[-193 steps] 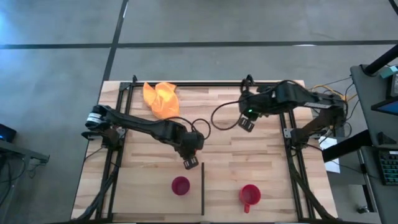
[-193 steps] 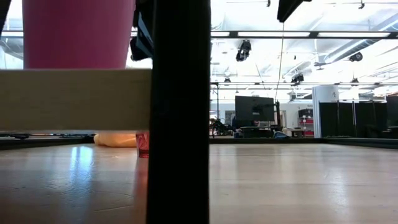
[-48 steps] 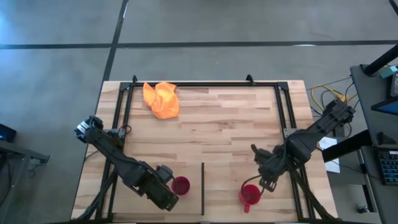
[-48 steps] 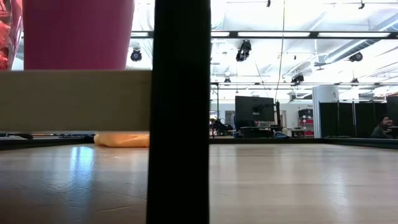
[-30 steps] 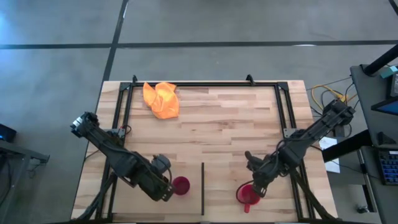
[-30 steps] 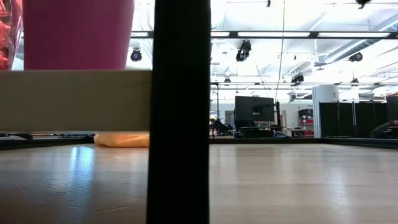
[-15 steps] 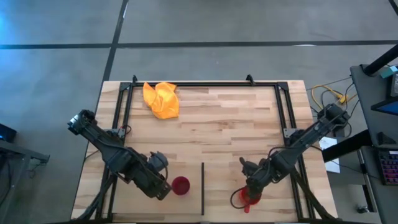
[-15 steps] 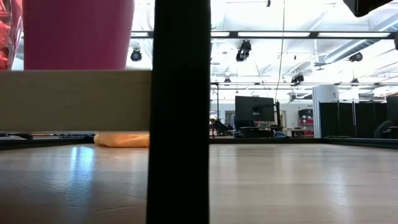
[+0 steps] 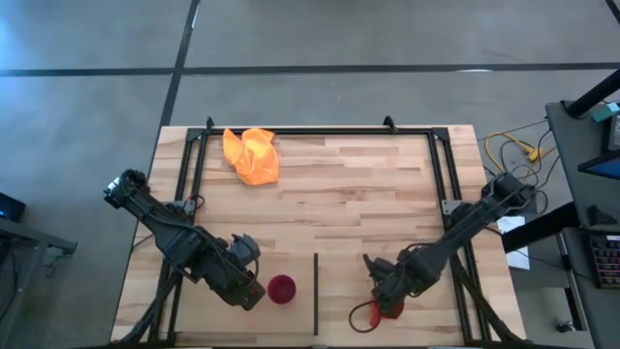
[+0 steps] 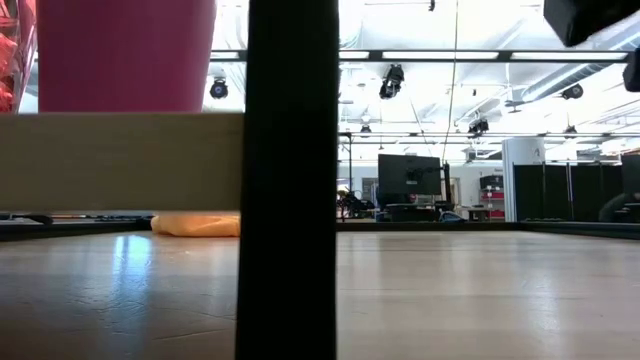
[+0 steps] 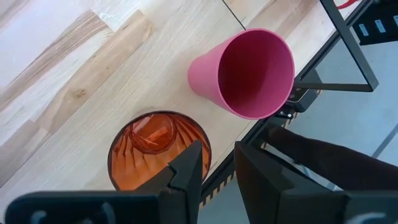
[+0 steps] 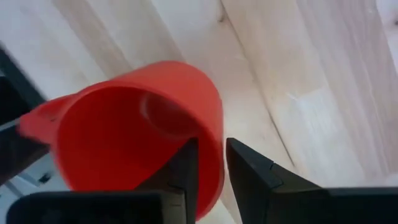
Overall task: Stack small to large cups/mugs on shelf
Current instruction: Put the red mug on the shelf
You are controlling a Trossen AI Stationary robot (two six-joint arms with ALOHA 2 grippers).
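**Red mug rim pinched; orange tumbler below left gripper**

Red mug [image 12: 143,130] held at its rim by right gripper [image 12: 208,158]: one finger inside the wall, the other outside, gap narrow, closed on the wall. Seen from above near the table's front edge, right of the dark divider strip [image 9: 316,294]; mug [image 9: 373,312] mostly covered there by right gripper [image 9: 387,296], only a red sliver and part of the handle showing. Tilted in the right wrist view, handle end cut short by dark frame.

Orange see-through tumbler [image 11: 158,146] below left gripper [image 11: 217,165], not held, fingers part open well above it. Upright on the wood, ribbed base visible through the mouth. Near rim partly masked by the fingers. Not discernible in the high view, hidden under left gripper [image 9: 244,288].

Magenta cup [image 11: 245,74] just beside the tumbler, apart from it, mouth toward the left wrist camera. From above, magenta cup [image 9: 281,289] just right of the left gripper, left of the divider.

Low view: magenta cup [image 10: 125,55] cropped at top, base hidden behind a pale board [image 10: 120,160]. Yellow-orange cloth [image 9: 253,155] at the far left of the table [image 9: 358,204].
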